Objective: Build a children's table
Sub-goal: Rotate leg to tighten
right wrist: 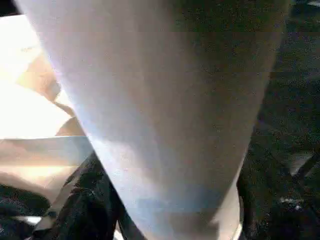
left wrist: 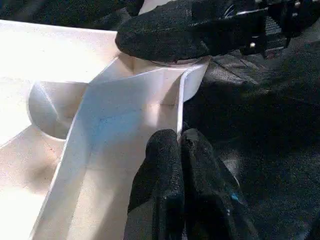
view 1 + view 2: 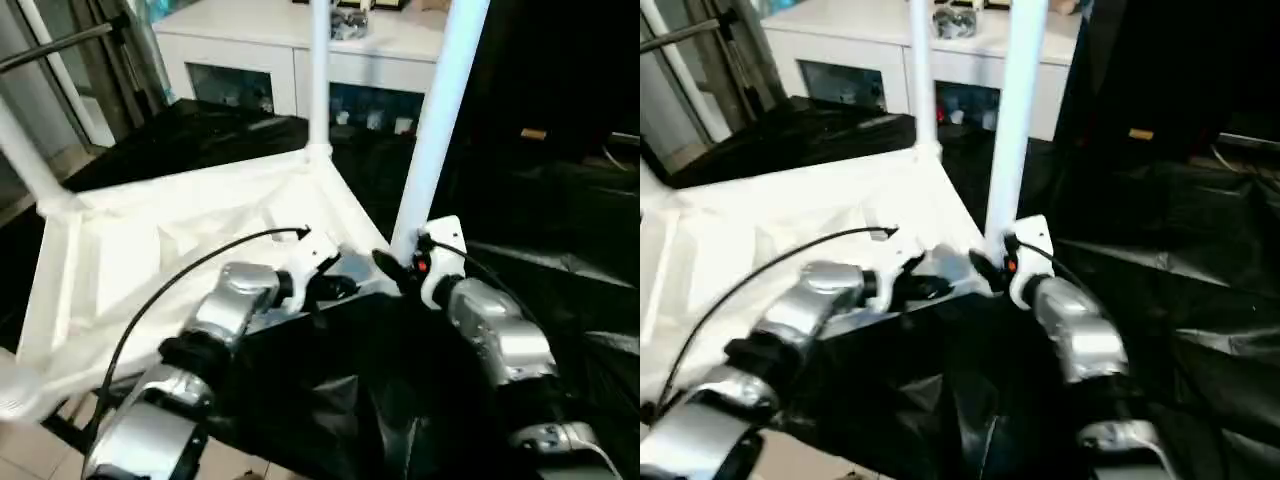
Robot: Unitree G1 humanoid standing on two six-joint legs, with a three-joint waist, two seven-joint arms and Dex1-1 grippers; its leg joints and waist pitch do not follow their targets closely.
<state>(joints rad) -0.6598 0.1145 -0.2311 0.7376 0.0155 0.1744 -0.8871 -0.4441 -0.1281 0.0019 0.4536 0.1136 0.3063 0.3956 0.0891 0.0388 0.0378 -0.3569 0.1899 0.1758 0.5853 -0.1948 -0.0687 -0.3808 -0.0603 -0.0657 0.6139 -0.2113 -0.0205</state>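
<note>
The children's table lies upside down on the black-draped work table, its white ribbed top (image 3: 180, 230) facing up. Three white legs stand upright in corner sockets: one at the left (image 3: 25, 150), one at the far corner (image 3: 319, 70), and one at the near right corner (image 3: 438, 130). My left gripper (image 2: 179, 142) is shut on the thin rim of the top just beside that near right corner. My right gripper (image 3: 400, 258) is partly open round the base of the near right leg (image 1: 160, 100), one black finger (image 2: 165, 35) pressing against it above the socket.
A white cabinet with glass doors (image 3: 260, 60) stands behind the work table. Crumpled black drape (image 3: 560, 250) spreads to the right and in front. Thin metal stand poles (image 3: 60, 40) rise at the far left, with pale floor (image 3: 30, 450) at the lower left.
</note>
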